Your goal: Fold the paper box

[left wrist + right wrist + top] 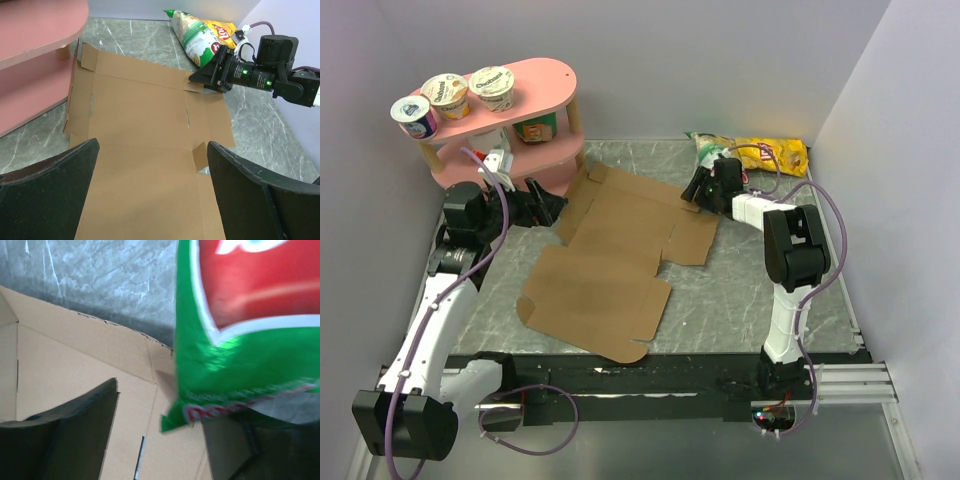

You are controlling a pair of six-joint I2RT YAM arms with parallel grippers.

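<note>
**Both pincers spread, cardboard flat on the table**

The left gripper (152,148) stands with its two dark fingers (47,192) spread wide. It hangs high beside the left part of the paper box (610,265) and pinches nothing. In the left wrist view brown cardboard fills the gap between its fingers.

The right gripper (200,80) sits at the far right corner of the sheet, its tips at a small corner tab (192,87). In its own wrist view the fingers stand apart with cardboard below them. A green chip bag (235,340) crowds in close over the right finger, and whether it touches that finger cannot be told.

The paper box lies unfolded on the grey marbled table (740,290) between the two arms, with a broad panel toward the bases. Its flaps and tabs are spread out, and a few small tabs stand up a little.

The sheet's far left corner is near the foot of a pink shelf (525,80), which carries three yogurt cups (447,95) on top. A yellow chip bag (775,155) lies just beyond the green one at the far right of the table
</note>
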